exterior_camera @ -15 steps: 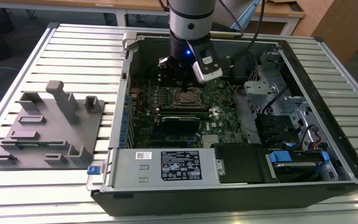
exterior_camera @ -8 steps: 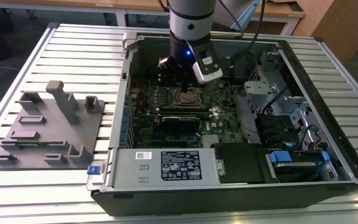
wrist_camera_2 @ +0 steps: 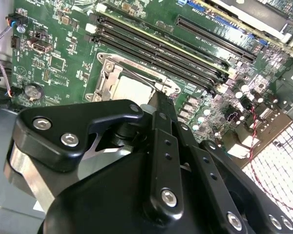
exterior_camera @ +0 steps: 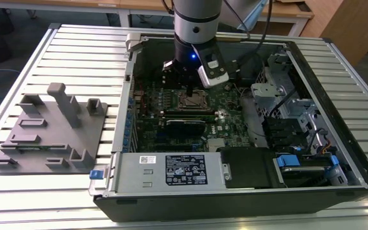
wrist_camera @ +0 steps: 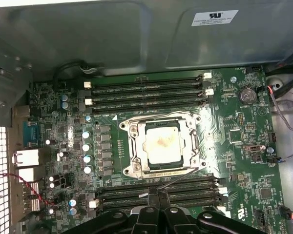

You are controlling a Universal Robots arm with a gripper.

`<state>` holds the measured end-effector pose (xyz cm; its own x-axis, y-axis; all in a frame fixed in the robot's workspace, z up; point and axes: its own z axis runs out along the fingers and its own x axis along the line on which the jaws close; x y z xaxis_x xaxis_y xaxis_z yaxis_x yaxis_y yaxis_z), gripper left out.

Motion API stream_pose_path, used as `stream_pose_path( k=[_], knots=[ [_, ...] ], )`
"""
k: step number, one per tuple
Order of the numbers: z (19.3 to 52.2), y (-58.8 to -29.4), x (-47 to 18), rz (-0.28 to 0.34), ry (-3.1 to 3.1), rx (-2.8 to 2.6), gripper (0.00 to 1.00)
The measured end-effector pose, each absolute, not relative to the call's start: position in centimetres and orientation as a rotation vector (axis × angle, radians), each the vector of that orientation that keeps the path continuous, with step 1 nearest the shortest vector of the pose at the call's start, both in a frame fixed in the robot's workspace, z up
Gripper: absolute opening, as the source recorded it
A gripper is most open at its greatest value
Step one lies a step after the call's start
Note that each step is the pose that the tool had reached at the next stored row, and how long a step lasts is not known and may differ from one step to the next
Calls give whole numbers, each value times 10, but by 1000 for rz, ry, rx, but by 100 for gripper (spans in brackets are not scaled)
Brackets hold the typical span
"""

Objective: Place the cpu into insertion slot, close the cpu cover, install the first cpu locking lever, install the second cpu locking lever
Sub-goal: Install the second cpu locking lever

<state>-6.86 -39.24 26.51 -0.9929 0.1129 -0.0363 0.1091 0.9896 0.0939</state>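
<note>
The cpu [wrist_camera: 163, 143] lay seated in the insertion slot [wrist_camera: 133, 168] on the green motherboard [wrist_camera: 244, 161], the cpu cover [wrist_camera: 197, 146] lying flat around it. My gripper [wrist_camera: 158, 196] hung just beside the socket's edge, over the memory slots [wrist_camera: 156, 187], fingers pressed together, holding nothing I could see.

A slatted metal surface [exterior_camera: 75, 57] is being used to carry an open computer case [exterior_camera: 337, 143], inside which the tool [exterior_camera: 190, 86] is hanging. A grey moulded fixture tray [exterior_camera: 46, 139] is being carried on the same slats, well apart from the tool, just beside the case.
</note>
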Motion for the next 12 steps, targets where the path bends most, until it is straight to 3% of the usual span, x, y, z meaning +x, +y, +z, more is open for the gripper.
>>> stream_pose_path(
  k=[12],
  knots=[
    [255,-392,-69,142,3092,173,11]
  ],
)
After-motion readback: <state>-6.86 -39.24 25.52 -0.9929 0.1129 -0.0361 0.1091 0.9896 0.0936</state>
